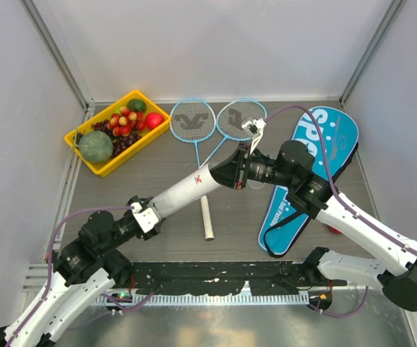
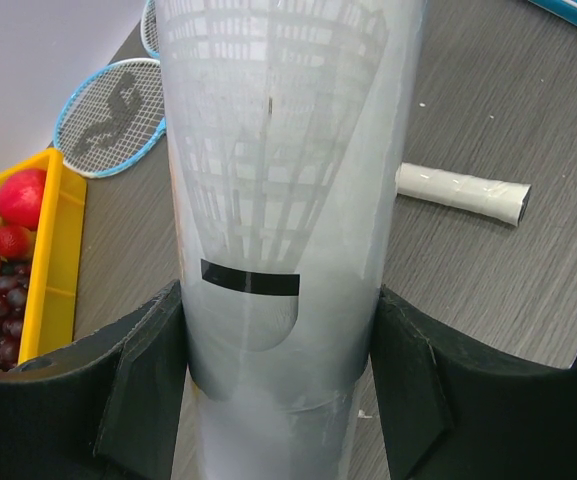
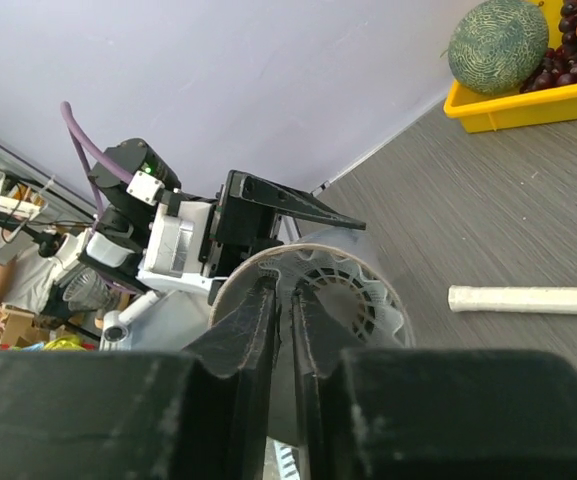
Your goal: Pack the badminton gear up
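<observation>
the left pincer (image 2: 278, 330) is spread wide, its pads pressed on both sides of the one tube (image 2: 278, 150), which it holds slanted over the surface (image 1: 157, 166). the right pincer (image 3: 283, 295) is almost pressed together at the tube's open mouth; i cannot tell if it nips anything. one shuttlecock (image 3: 348, 295) shows inside. the tube hides the shafts of the left racket (image 1: 192, 121) and right racket (image 1: 238, 119). the right arm covers part of the one bag (image 1: 324, 144). one tray (image 1: 129, 157).

Plain pale walls (image 1: 215, 43) with metal corner posts (image 1: 60, 54) enclose an evenly lit grey wood-grain table (image 1: 165, 155).
</observation>
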You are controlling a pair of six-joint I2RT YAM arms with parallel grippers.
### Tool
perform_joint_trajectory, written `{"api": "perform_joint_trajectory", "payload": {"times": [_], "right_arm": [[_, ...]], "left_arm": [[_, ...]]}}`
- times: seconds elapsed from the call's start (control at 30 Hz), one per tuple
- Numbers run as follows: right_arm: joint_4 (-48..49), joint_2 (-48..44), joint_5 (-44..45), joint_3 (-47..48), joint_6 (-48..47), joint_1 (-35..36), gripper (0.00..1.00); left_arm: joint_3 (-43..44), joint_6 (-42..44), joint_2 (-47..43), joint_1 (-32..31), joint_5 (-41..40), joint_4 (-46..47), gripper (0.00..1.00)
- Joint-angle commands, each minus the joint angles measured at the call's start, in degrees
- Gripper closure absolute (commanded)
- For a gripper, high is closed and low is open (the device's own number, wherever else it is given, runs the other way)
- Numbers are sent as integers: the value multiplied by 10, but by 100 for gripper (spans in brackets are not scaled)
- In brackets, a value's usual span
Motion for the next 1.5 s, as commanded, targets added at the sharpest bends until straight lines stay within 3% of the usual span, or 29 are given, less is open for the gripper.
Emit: {"api": "perform_joint_trajectory", "payload": {"times": [0.0,0.17,0.27,0.43,0.57,0.73,0.93,1.07,1.47], "right_arm": [[36,-12,7,-14,42,5,76],[5,-44,40,-7,49,3,53],[-80,-75,90,19,29,0,49],[-176,-130,249,28,-23,-8,41],[-250,-152,437,20,-63,-14,41],[-287,-136,594,-34,-25,-45,39],[-322,-47,594,-69,107,-118,39],[-367,54,581,-38,167,-142,47],[-317,269,518,-21,194,-175,57]], "left_arm": [[3,2,-10,-1,13,68,91],[-6,3,-23,-2,3,73,91],[-15,-1,-32,-1,-8,75,91],[-23,-9,-42,-1,-20,80,91],[-24,-13,-46,-1,-16,78,91],[-24,-23,-47,-1,-3,83,91],[-28,-32,-54,-1,6,86,91],[-31,-36,-61,-1,7,86,91],[-37,-35,-79,-1,2,84,90]]}}
